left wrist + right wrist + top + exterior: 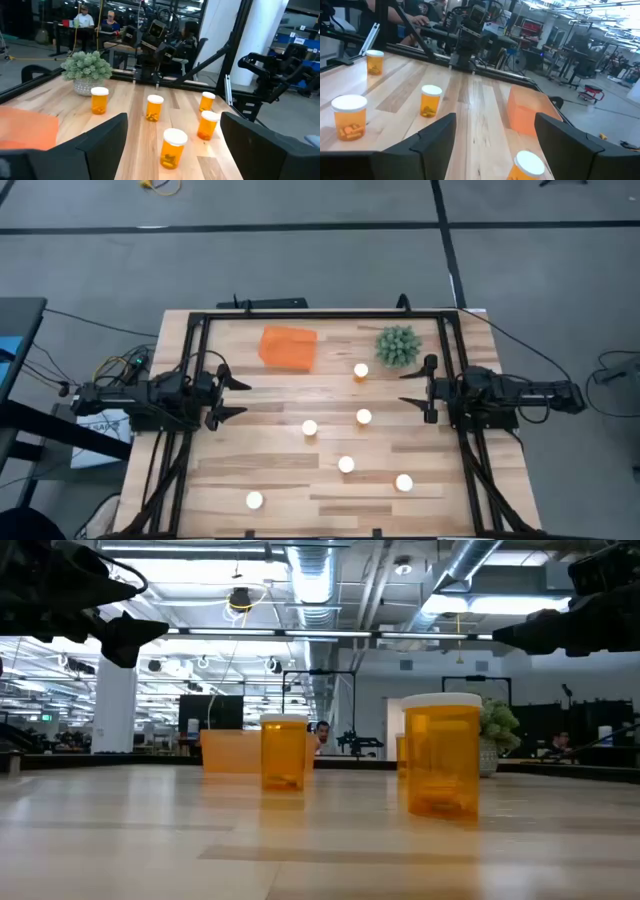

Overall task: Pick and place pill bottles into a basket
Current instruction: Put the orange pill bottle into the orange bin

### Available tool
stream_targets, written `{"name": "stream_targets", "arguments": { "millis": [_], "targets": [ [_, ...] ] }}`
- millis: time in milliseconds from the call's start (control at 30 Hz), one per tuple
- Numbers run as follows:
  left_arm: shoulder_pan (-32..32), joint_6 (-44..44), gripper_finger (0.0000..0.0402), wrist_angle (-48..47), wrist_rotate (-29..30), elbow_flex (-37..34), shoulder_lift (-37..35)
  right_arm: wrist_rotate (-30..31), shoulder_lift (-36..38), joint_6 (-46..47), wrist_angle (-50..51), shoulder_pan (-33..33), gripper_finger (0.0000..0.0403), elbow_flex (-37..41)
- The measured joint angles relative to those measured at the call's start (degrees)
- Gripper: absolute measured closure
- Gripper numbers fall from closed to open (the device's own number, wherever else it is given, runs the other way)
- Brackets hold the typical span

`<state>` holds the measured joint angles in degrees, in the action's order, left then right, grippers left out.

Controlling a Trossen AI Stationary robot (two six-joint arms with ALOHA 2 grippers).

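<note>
Six orange pill bottles with white caps stand upright on the wooden table, spread from the middle (310, 427) to the near edge (254, 501); one (361, 370) stands by the plant. The orange basket (288, 347) sits at the far middle and also shows in the right wrist view (527, 115). My left gripper (238, 397) is open and empty at the table's left side, facing the bottles (172, 147). My right gripper (408, 388) is open and empty at the right side, with the nearest bottles ahead of it.
A round green spiky plant (398, 346) in a pot stands at the far right, next to the basket. A black frame (320, 314) runs around the table's far and side edges. In the low view two bottles (441, 755) stand close to the camera.
</note>
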<state>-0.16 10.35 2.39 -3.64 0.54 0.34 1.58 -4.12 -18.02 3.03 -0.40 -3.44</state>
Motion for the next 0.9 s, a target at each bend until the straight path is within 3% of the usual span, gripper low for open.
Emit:
{"name": "stream_targets", "arguments": {
  "millis": [500,900],
  "targets": [
    [-1.0,-0.4,0.0093,-2.3,5.2,1.3,1.8,0.0,0.0,0.0,0.0,0.0,0.0138,0.0],
    [-5.5,2.7,0.0093,1.8,7.1,1.4,16.3,0.0,0.0,0.0,0.0,0.0,0.0138,0.0]
  ]
}}
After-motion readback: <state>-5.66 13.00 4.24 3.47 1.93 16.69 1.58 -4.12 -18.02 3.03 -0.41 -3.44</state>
